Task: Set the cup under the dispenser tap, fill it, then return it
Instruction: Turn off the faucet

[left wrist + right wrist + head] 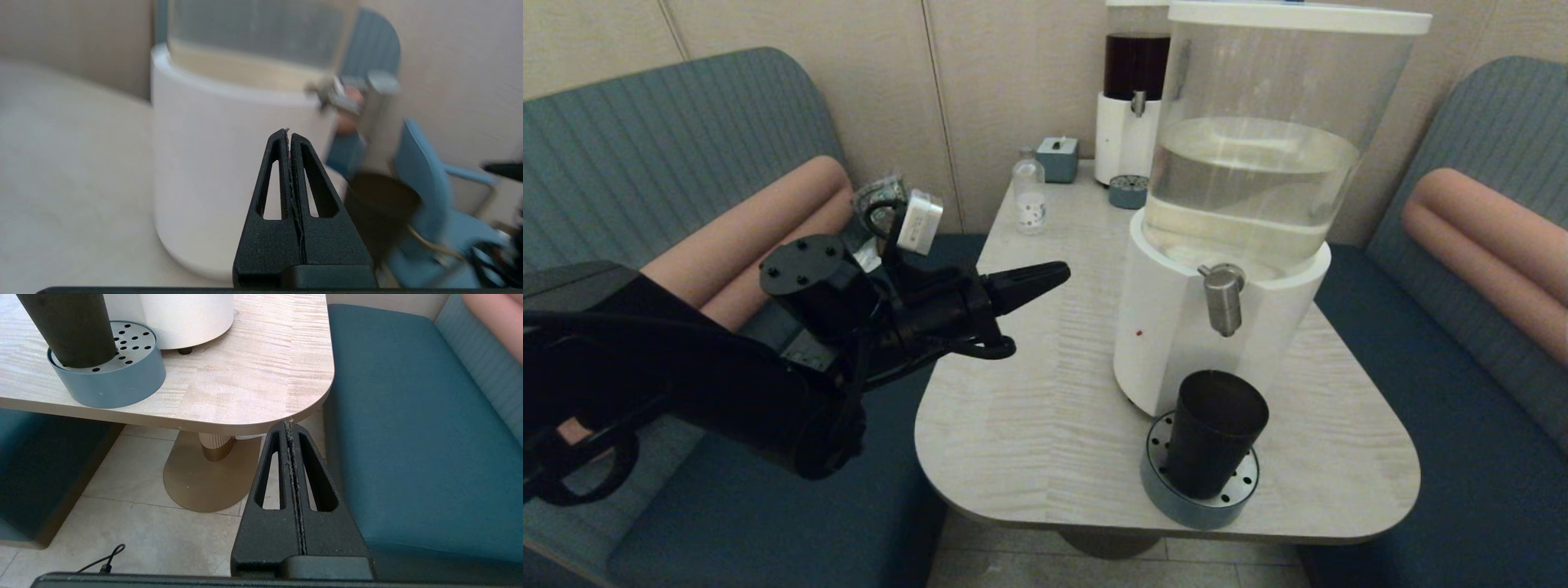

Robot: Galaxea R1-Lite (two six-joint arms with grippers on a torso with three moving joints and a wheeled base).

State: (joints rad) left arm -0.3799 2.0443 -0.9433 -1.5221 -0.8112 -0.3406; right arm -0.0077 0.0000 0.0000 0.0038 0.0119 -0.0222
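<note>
Left tool [1045, 278] pinched closed, empty, beside our dispenser tap [1223, 298]; cup [1215, 433] placed under tap; filling, return pending.

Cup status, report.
Left gripper shut, empty, over table. Right gripper shut, parked off table. Cup on drip tray under dispenser tap.

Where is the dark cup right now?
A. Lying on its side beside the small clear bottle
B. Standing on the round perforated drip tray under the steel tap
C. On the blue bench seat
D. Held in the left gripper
B: the cup stands upright on the drip tray, below the dispenser tap; the shut left gripper is apart from it.
</note>
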